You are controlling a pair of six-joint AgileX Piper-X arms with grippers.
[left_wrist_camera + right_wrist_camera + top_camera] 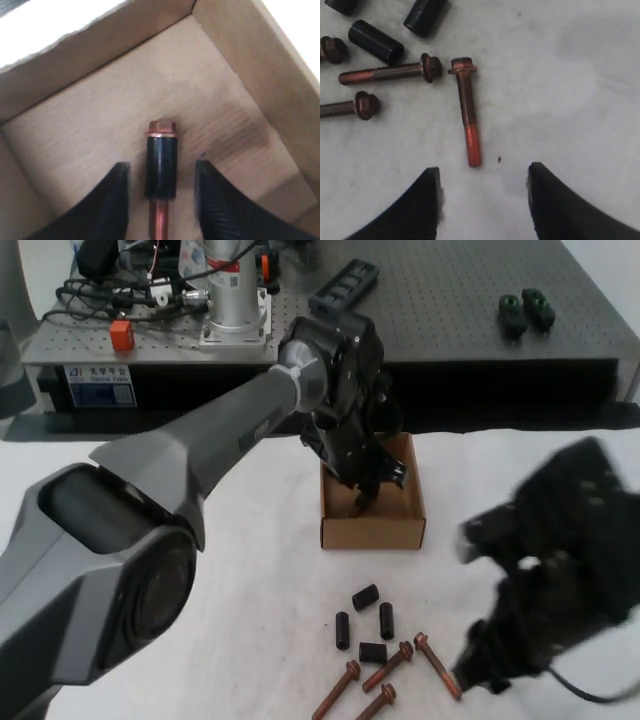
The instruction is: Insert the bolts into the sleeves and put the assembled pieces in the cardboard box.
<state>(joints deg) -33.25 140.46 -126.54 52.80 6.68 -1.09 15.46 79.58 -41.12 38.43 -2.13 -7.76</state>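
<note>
The left end effector (161, 172) is inside the cardboard box (372, 532) and released. Its two fingers (116, 200) stand apart, one on each side of an assembled piece (161, 150) — a copper-coloured bolt passed through a black sleeve — with a gap visible between each finger and the sleeve. The piece lies on the box floor with its hexagonal head pointing away from the wrist and its shank emerging from the sleeve's near end. In the high view the left arm (200, 450) crosses from the near left corner to the box, which sits open-topped on the white surface (250, 610) near the middle of the scene.

The right end effector (484, 170) is likewise released, with its fingers spread wide. It hovers over the white surface, nearer the camera than the box and to its right. Just ahead of its fingertips lies one loose bolt (466, 107), threaded end towards the end effector and touched by neither finger. Beyond it three more bolts (390, 71) lie on the surface, and near their heads lie black sleeves (375, 41), unassembled. The high view shows four loose bolts and four loose sleeves in this group — between the box and the near edge, apart from the box
</note>
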